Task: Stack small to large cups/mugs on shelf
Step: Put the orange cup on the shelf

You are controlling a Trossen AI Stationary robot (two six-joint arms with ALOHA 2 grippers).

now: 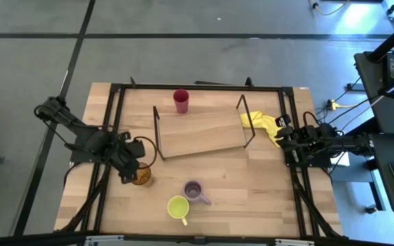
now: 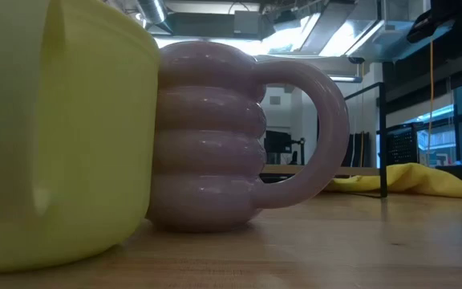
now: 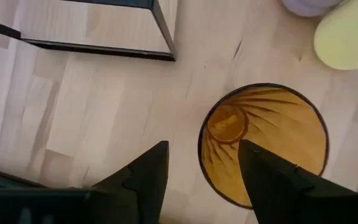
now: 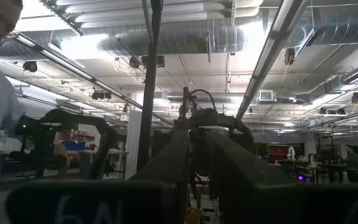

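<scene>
Left pincer (image 3: 197, 165) hangs released above the amber tumbler (image 3: 263, 146) near the tabletop's left edge. One finger (image 3: 263, 171) overhangs the rim; misaligned descent may topple it. Right pincer (image 1: 284, 137): nearly closed.

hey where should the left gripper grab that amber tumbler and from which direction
Probably by the rim, coming from above. The amber tumbler stands upright and open-mouthed on the table, with no handle. The left gripper is open above it, one finger over the mouth and one outside, so lowering would pinch the wall on the side away from the yellow-green mug.
</scene>
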